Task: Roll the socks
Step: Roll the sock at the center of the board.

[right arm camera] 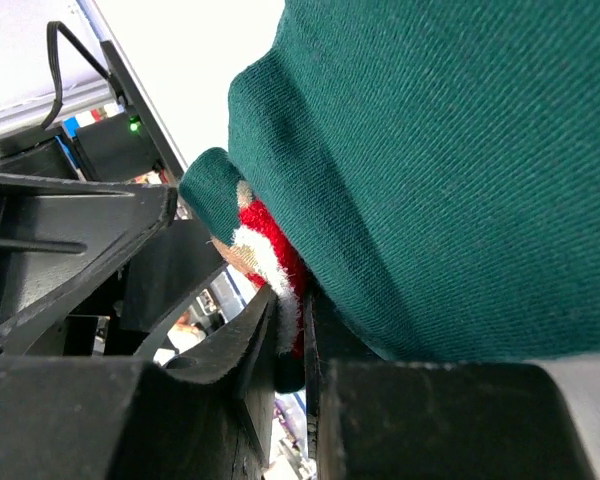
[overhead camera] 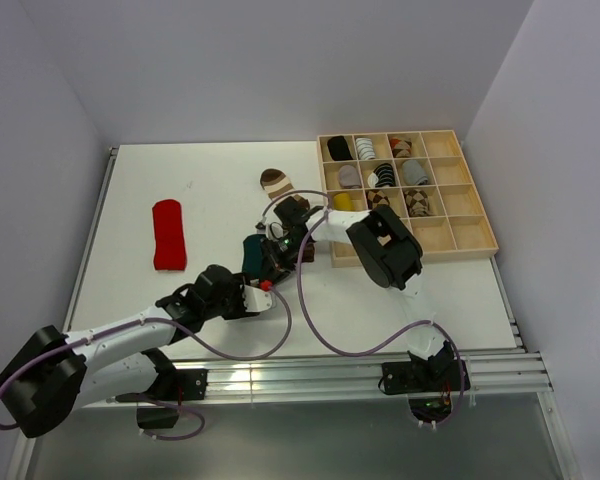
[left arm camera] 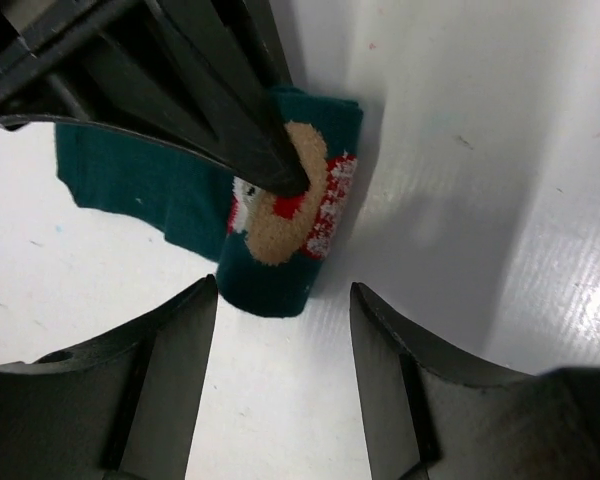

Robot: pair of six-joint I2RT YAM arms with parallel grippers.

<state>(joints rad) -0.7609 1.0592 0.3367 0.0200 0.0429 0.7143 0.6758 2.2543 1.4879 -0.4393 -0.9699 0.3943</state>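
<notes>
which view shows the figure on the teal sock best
The left wrist view: the teal sock lies partly rolled with its white-and-red figure facing the camera. The right wrist view is too close and shows mostly teal fabric, with only an edge of the figure. In the top view the sock is a small dark patch.

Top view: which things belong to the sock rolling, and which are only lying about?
For the job: teal sock, striped sock, red sock.
Lying about: tray, bundles in it.
</notes>
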